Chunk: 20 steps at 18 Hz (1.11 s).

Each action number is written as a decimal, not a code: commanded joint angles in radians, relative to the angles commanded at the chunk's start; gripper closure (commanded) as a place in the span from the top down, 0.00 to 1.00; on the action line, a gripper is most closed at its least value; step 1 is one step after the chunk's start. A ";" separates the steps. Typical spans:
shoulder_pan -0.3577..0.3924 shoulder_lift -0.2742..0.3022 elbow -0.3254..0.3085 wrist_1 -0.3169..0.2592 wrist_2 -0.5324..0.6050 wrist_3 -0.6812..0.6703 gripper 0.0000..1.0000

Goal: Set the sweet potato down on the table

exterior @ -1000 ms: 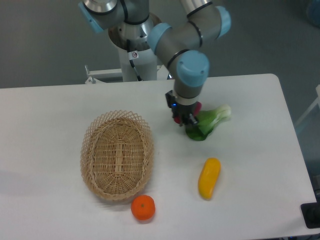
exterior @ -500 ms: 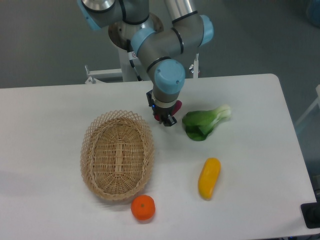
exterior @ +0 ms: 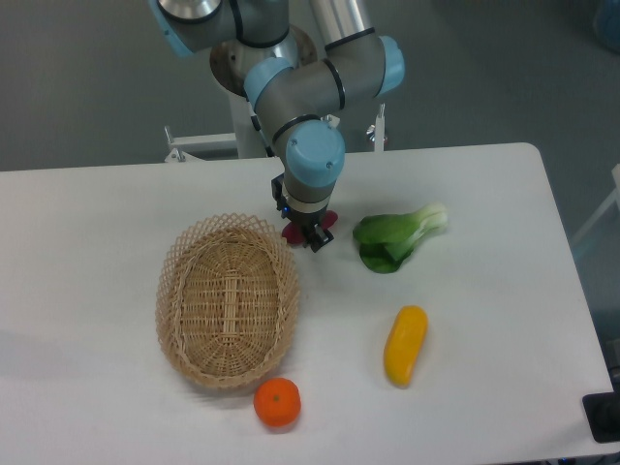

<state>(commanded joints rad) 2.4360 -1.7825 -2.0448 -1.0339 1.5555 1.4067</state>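
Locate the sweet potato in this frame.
The sweet potato sits on the table under the open claw near the table's middle, just off the wicker basket's upper right rim, left of the bok choy.

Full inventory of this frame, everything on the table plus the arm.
small reddish-purple sweet potato: 1, reddish-purple, on the table under the gripper just off the basket's upper right rim, mostly hidden
oval wicker basket: 1, tan, left of centre, nothing visible inside
green leafy bok choy: 1, green with a pale stalk, right of the gripper
yellow-orange oblong vegetable: 1, yellow-orange, front right
round orange fruit: 1, orange, front, just below the basket
large white table: 1, white, under everything
two-finger gripper: 1, dark, on the grey and blue arm, open over the sweet potato
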 joint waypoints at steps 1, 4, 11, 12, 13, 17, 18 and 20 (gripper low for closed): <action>0.000 0.000 0.006 0.000 0.000 -0.002 1.00; 0.005 0.000 0.058 0.000 0.003 0.000 1.00; 0.061 -0.028 0.201 0.040 0.011 0.015 1.00; 0.074 -0.032 0.218 0.043 0.009 0.015 1.00; 0.083 -0.047 0.239 0.040 0.009 0.017 1.00; 0.136 -0.113 0.351 0.025 0.011 0.017 1.00; 0.152 -0.130 0.380 0.022 0.011 0.020 1.00; 0.172 -0.159 0.422 0.021 0.011 0.021 1.00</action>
<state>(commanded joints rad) 2.6077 -1.9418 -1.6232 -1.0124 1.5662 1.4281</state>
